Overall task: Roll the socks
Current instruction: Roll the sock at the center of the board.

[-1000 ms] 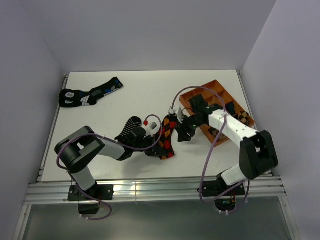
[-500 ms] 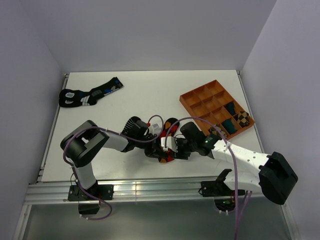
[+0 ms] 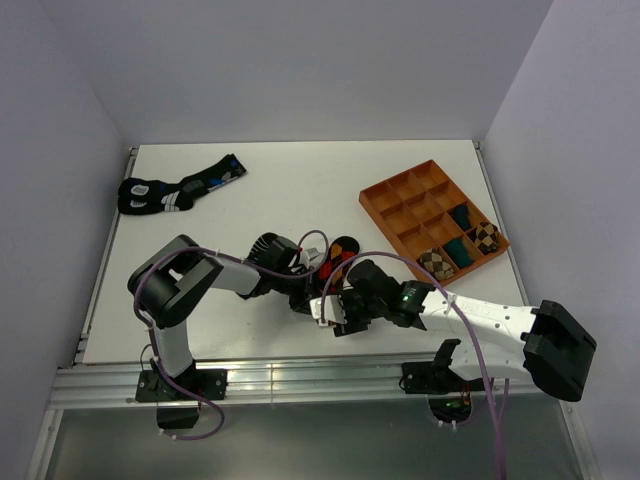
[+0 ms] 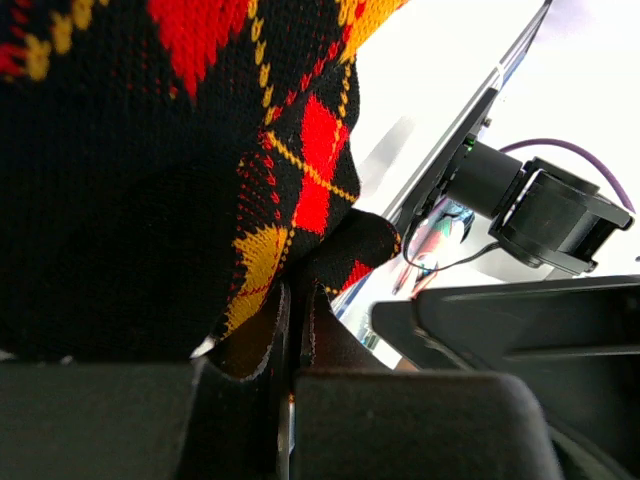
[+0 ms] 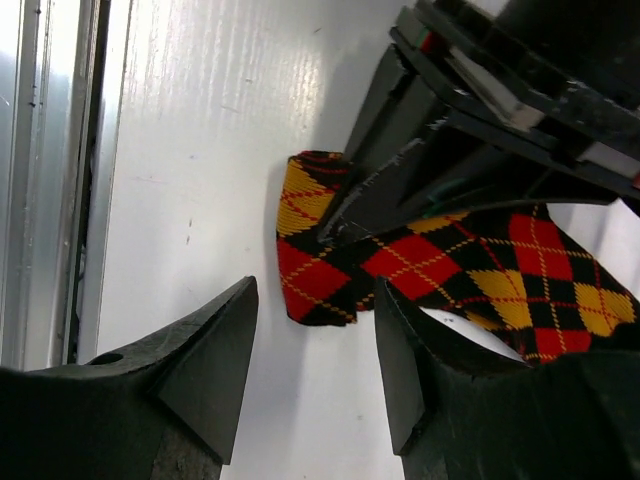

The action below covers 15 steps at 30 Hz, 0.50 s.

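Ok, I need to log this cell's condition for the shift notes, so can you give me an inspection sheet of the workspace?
Surface: white table, a few small marks.
Job's things: argyle sock mid-table, one end folded over; striped ankle sock beside it, partly under the left arm.
Clutter: blue-marked socks far left; orange tray at right holding rolled bundles.
Grippers: left gripper jaws shut on the argyle sock's folded end; right gripper jaws open, that end showing between them.
Cables: purple cable loops off both arms, near the socks.
Surroundings: plain walls; metal rail along the near edge.
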Available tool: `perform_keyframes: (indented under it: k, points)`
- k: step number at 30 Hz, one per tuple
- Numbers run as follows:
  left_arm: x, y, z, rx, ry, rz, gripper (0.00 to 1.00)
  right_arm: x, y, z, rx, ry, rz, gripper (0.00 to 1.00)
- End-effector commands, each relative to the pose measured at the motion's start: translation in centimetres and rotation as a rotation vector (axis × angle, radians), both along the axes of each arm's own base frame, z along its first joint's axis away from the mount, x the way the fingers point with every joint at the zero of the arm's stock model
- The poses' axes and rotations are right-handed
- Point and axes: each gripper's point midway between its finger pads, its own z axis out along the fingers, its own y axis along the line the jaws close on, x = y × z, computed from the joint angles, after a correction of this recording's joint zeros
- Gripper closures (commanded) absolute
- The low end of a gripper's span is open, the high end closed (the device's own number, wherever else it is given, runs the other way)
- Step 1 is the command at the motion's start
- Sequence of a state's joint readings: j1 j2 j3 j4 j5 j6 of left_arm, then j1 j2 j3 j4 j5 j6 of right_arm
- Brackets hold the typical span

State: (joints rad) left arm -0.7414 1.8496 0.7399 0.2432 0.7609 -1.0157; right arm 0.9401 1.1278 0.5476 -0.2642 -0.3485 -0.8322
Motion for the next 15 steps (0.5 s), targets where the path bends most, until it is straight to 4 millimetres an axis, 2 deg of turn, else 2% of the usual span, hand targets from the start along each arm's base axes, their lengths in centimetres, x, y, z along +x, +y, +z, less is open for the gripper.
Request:
perform_keyframes:
  k: [1, 7, 15]
  points:
    - [-0.6, 1.1, -2.3, 0.087, 0.026, -0.004, 1.00, 0.2, 0.2, -1.2, -0.033, -0.032, 0.009, 0.43]
    - [-0.5, 1.1, -2.1, 0.077, 0.027, -0.005, 1.00, 0.1, 0.3, -2.3, -0.087, -0.035, 0.020, 0.45]
    - [-0.6, 1.1, -1.9, 0.062, 0.026, -0.019, 1.00, 1.1, 0.2, -3.6, -0.154, -0.056, 0.001, 0.48]
